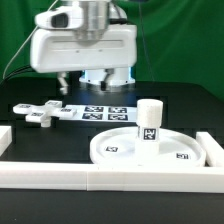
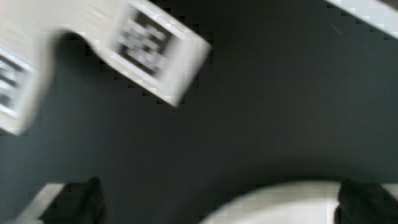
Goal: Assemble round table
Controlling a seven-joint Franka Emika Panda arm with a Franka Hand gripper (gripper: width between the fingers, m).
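The large round rimmed disc (image 1: 120, 150) lies on the dark table towards the exterior view's right. The short cylindrical leg (image 1: 150, 120) stands upright on the disc, with a tag on its side. The cross-shaped piece (image 1: 40, 114) lies flat at the exterior view's left. My gripper (image 1: 80, 84) hangs above the table in front of the marker board (image 1: 102, 112), apart from all the parts. In the wrist view the gripper (image 2: 222, 205) is open and empty, with its dark fingertips (image 2: 71, 200) wide apart. A white curved edge (image 2: 302, 205), probably the disc, shows between them, far below.
Long white border bars run along the front (image 1: 110, 180), the exterior view's left (image 1: 5, 135) and right (image 1: 212, 150). The cross-shaped piece's tags (image 2: 151, 45) show in the wrist view. A green curtain hangs behind.
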